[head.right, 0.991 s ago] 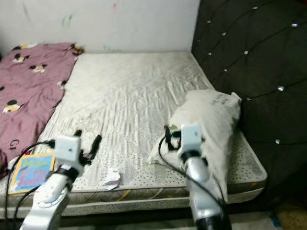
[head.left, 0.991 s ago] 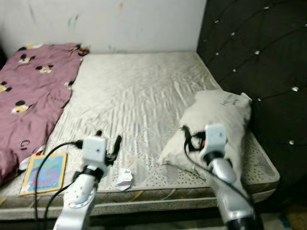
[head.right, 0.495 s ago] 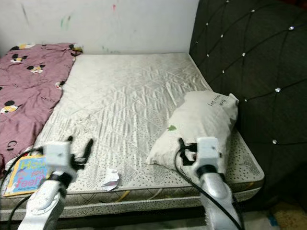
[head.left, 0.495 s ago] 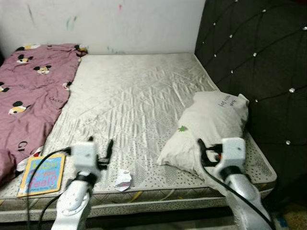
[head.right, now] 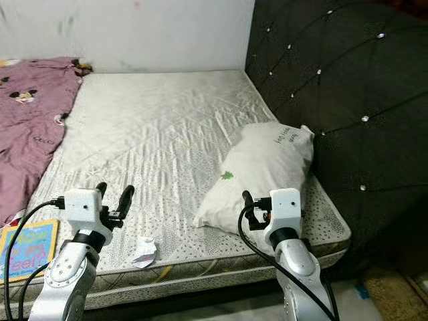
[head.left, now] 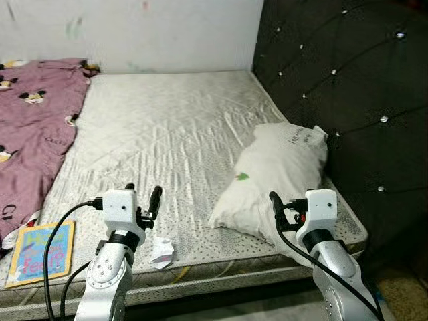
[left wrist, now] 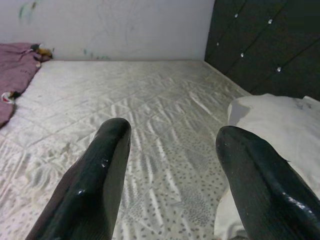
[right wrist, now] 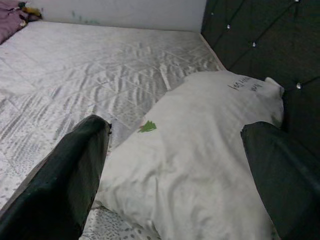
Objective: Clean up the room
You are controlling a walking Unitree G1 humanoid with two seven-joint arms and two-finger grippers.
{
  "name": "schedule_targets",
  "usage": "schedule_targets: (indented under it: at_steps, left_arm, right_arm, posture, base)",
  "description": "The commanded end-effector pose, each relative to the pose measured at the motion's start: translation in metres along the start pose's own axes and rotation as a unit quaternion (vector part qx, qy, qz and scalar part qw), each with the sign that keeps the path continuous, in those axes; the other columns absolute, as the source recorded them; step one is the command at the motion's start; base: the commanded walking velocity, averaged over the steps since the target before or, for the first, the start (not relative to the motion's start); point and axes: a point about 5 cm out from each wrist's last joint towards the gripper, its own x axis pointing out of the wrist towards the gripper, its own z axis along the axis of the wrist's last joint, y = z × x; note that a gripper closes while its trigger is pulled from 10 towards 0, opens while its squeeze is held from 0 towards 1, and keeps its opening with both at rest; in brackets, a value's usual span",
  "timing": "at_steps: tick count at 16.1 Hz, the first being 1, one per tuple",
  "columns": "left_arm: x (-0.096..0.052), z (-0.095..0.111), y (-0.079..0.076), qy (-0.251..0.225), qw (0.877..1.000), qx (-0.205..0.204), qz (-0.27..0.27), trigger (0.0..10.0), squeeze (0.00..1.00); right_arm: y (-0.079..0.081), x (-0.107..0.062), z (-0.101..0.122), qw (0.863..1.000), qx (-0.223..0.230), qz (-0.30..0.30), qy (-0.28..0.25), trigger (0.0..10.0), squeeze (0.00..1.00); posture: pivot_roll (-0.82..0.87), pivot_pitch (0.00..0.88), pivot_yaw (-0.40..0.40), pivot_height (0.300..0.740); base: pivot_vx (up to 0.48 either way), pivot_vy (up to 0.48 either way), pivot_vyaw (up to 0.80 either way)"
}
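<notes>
Just beyond right claw (right wrist: 175, 175): pillow (right wrist: 200, 150)

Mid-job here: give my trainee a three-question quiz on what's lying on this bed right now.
1. True or false: the white pillow lies beside the black tufted headboard.
2. The crumpled white paper scrap lies nearest which? A) the left gripper B) the right gripper
3. Fill in: the colourful picture book rests near the mattress's ____ edge.

Key: 1 true; 2 A; 3 front.
</notes>
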Motion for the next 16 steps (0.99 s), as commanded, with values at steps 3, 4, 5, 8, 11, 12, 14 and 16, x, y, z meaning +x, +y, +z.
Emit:
schedule_targets:
  at_steps: [3,4,5,8,11,12,14,16]
  left_arm:
    - [-0.004,-0.004,0.001,0.011,1.000,-0.009,-0.003,10.0,0.00]
    - [-0.005,-0.004,0.001,0.013,1.000,-0.010,-0.002,10.0,0.00]
    - [-0.004,-0.004,0.002,0.014,1.000,-0.011,-0.001,10.0,0.00]
    - [-0.002,-0.003,0.000,0.012,1.000,-0.015,-0.008,10.0,0.00]
    - [-0.002,-0.002,-0.004,0.011,1.000,-0.014,-0.012,10.0,0.00]
    - [-0.002,-0.002,-0.004,0.012,1.000,-0.022,-0.012,10.0,0.00]
    - [-0.002,0.002,-0.007,0.003,1.000,-0.016,-0.020,10.0,0.00]
    - [-0.002,0.002,-0.009,0.001,1.000,-0.017,-0.024,10.0,0.00]
  right_arm:
    - [0.001,0.002,0.001,1.000,-0.001,0.003,0.001,10.0,0.00]
    - [0.001,0.002,0.001,1.000,0.001,0.003,0.002,10.0,0.00]
    - [0.002,0.002,0.001,1.000,0.004,0.003,0.001,10.0,0.00]
    - [0.005,0.003,0.003,1.000,0.021,0.015,-0.008,10.0,0.00]
    - [0.007,0.003,0.005,1.000,0.017,0.022,-0.012,10.0,0.00]
    - [0.008,0.004,0.005,1.000,0.017,0.024,-0.012,10.0,0.00]
    - [0.010,0.005,0.005,0.999,0.006,0.034,-0.009,10.0,0.00]
    - [0.010,0.006,0.005,0.999,-0.004,0.034,-0.010,10.0,0.00]
  posture:
    - [-0.03,0.017,-0.052,0.740]
    - [-0.03,0.017,-0.051,0.740]
    - [-0.03,0.018,-0.049,0.740]
    - [-0.04,0.024,-0.044,0.740]
    - [-0.04,0.025,-0.043,0.740]
    - [-0.04,0.026,-0.044,0.740]
    - [-0.04,0.031,-0.046,0.740]
    - [-0.03,0.034,-0.048,0.740]
  base:
    - [0.000,0.415,0.00]
    - [0.000,0.480,0.00]
    - [0.000,0.480,0.00]
    - [0.000,0.480,0.00]
    - [0.000,0.480,0.00]
    - [0.000,0.480,0.00]
    - [0.000,0.000,0.00]
    - [0.000,0.000,0.00]
